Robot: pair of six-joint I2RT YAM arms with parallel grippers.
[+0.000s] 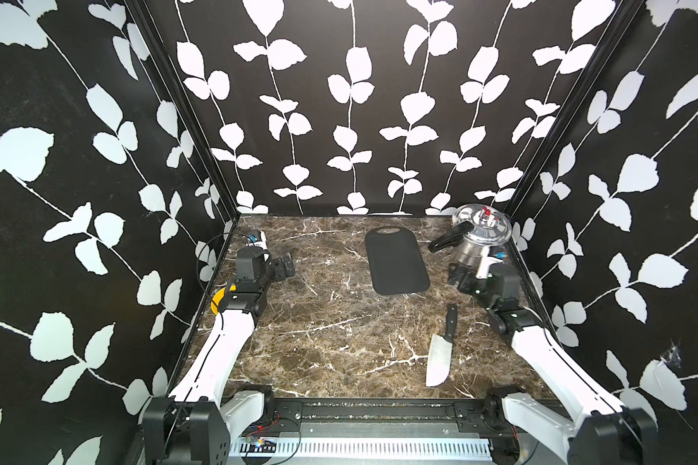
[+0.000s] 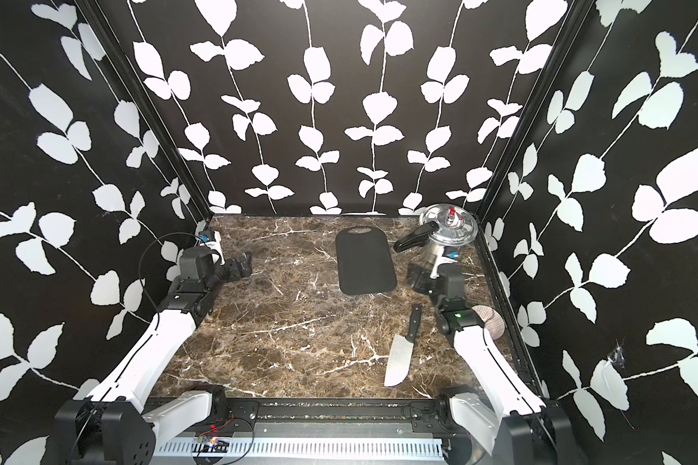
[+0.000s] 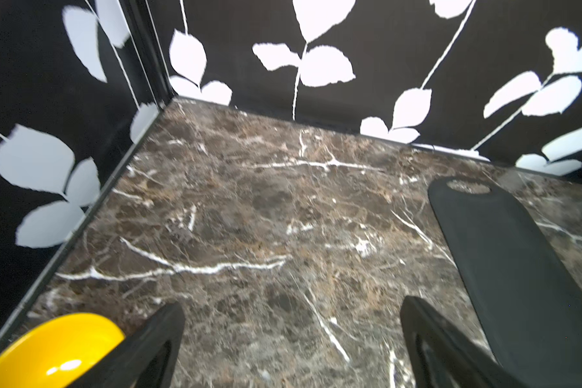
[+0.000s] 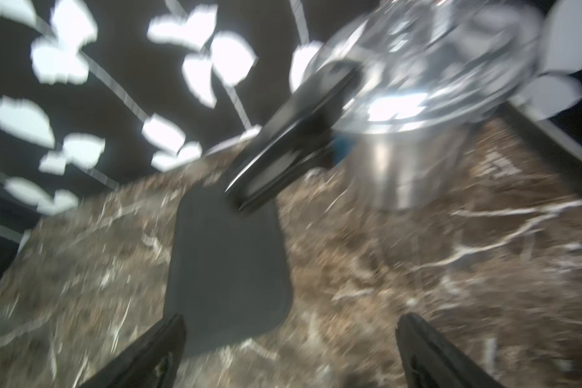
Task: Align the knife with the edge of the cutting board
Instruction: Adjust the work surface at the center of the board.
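R gripper (image 4: 289, 322): jaws wide apart, empty. L gripper (image 3: 291, 305): jaws apart, empty. Marble tabletop (image 1: 319, 330). Cutting board (image 1: 397, 261): flat, centre-back, cut-out at far end. Pressure cooker (image 1: 480, 233): back-right corner. Knife (image 1: 442, 346): on tabletop, front-right of board, not touching; handle toward back, tip toward front.

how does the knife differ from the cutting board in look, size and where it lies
The knife has a shiny silver-grey blade and black handle; the cutting board is matte black throughout. The knife is slim; the cutting board is much broader. The knife lies near the front edge; the cutting board sits farther back, apart from it. Both lie flat on the marble tabletop.
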